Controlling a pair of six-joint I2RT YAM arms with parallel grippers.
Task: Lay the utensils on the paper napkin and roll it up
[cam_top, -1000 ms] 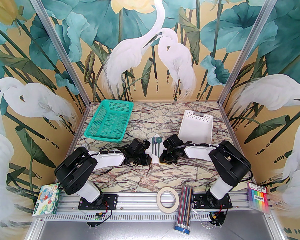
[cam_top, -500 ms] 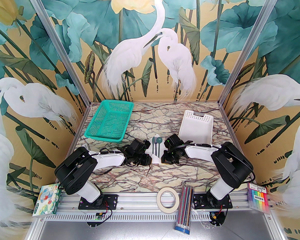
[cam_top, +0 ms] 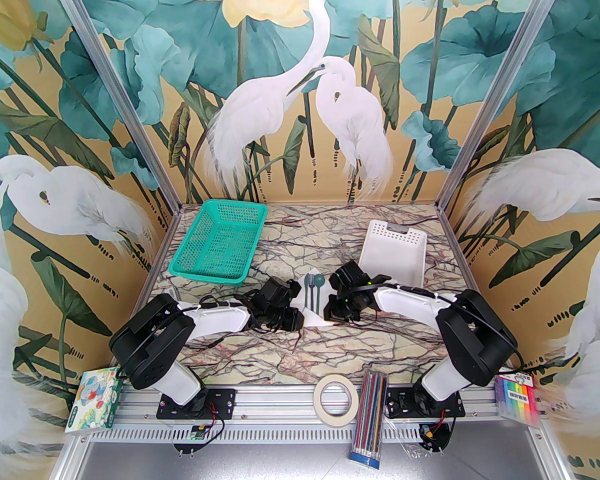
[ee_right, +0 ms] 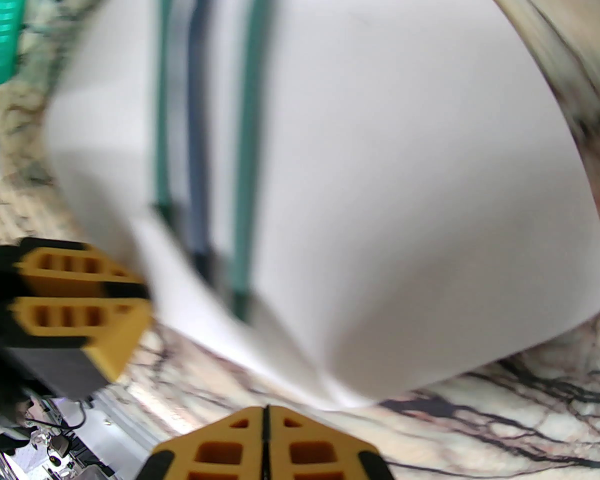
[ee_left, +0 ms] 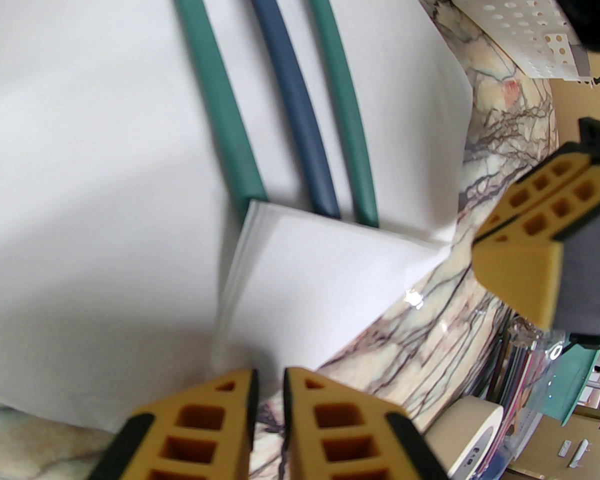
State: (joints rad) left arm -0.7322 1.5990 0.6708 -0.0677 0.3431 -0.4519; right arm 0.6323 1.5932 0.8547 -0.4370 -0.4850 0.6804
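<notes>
Rightward swung the right elbow, right gripper (ee_right: 265,418) closed and empty, left gripper (ee_left: 269,383) barely parted, empty, while the left wrist view showed the paper napkin (ee_left: 80,168) with its corner folded over the handles of the utensils (ee_left: 225,118).

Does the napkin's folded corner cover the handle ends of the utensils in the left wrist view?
Yes, the paper napkin has its folded corner lying over the ends of the utensils, three handles side by side.

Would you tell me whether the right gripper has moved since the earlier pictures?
Yes: the right gripper has edged slightly up the top view, closer to the near rim of the white basket.
</notes>
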